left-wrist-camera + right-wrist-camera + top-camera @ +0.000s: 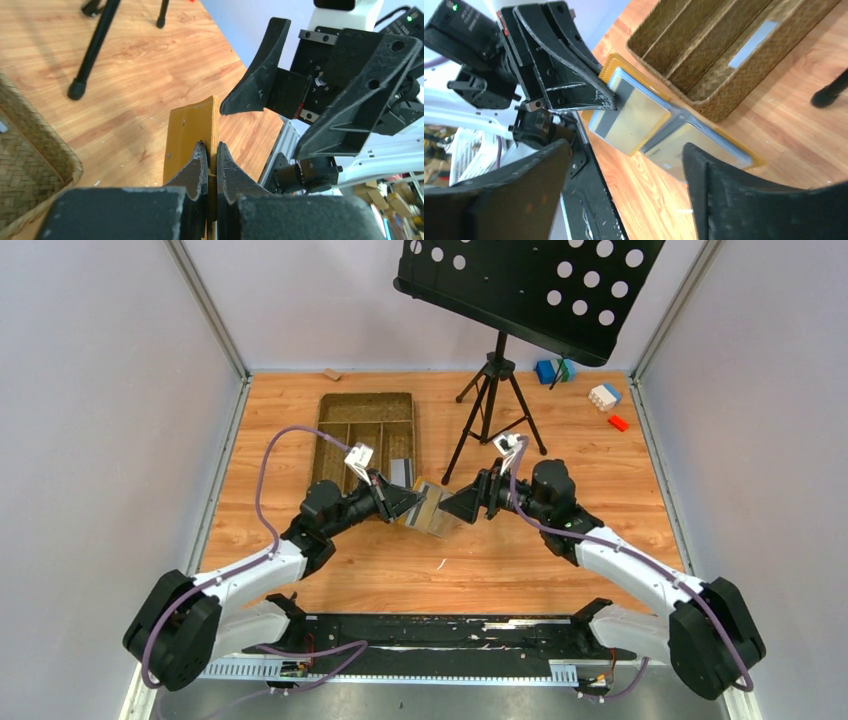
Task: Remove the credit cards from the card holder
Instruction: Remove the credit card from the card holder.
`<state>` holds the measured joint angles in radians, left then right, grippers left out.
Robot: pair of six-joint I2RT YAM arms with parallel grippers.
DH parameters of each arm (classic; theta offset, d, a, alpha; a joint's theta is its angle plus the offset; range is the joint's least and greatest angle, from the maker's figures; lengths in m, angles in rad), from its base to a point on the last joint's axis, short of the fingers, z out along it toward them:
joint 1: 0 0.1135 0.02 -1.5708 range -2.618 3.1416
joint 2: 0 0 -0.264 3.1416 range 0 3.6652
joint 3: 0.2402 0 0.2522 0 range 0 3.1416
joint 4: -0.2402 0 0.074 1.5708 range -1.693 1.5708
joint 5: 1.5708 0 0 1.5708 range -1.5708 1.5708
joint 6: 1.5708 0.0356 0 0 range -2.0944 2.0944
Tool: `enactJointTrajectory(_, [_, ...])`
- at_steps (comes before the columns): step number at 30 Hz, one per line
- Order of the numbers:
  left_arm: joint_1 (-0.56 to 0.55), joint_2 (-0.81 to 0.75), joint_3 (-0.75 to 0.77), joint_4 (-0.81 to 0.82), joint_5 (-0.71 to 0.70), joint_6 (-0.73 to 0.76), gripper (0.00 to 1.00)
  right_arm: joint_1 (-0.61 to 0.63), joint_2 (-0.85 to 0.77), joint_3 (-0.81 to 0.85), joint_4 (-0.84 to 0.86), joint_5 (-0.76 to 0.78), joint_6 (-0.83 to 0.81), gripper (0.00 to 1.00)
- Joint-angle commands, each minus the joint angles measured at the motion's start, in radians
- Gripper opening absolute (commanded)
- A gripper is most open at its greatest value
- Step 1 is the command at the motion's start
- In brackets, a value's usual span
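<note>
2 credit cards (634,120): in card holder (192,132); others possibly hidden.
Left gripper (210,150): clamped on holder.
Right gripper (626,146): wide, empty.
Technique: pinch exposed edge, pull straight.

I see a wooden desk (600,500). On it stand a woven tray (366,397) and a tripod (497,370); toy blocks (604,396) lie near its far right corner.

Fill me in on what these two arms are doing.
The left gripper is shut on the mustard-yellow card holder, holding it opened out above the table, near the woven tray. The right gripper faces it with jaws open and grips nothing. Two credit cards show in the holder's pockets, not yet pulled out.
</note>
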<state>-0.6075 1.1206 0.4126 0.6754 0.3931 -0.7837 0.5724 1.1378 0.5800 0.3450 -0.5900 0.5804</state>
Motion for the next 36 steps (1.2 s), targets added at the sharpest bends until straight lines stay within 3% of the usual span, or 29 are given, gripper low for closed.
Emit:
enactJointTrajectory(1, [0.039,-0.103,-0.027,0.058,-0.037,-0.015,0.0,-0.012,-0.087,-0.024,-0.035,0.144,-0.029,0.94])
enactJointTrajectory(2, [0.046,-0.117,-0.033,0.062,-0.037,-0.021,0.0,-0.016,-0.096,-0.025,-0.054,0.167,-0.03,0.99])
enactJointTrajectory(5, [0.061,-0.149,-0.054,0.098,-0.027,-0.049,0.0,-0.03,-0.093,-0.024,-0.078,0.204,-0.02,1.0])
enactJointTrajectory(16, [0.124,-0.073,-0.119,0.477,0.089,-0.275,0.0,-0.068,0.012,-0.043,0.042,0.071,0.063,1.0])
enactJointTrajectory(25, [0.138,0.012,-0.142,0.755,0.133,-0.41,0.0,-0.066,0.122,-0.096,0.357,-0.127,0.151,0.95])
enactJointTrajectory(28, [0.14,0.04,-0.139,0.794,0.14,-0.433,0.0,-0.06,0.105,-0.11,0.4,-0.141,0.152,0.86])
enactJointTrajectory(32, [0.142,0.051,-0.143,0.798,0.136,-0.432,0.0,-0.052,0.073,-0.121,0.436,-0.155,0.155,0.66])
enactJointTrajectory(36, [0.15,0.045,-0.153,0.768,0.116,-0.404,0.0,-0.051,0.049,-0.102,0.367,-0.14,0.136,0.28])
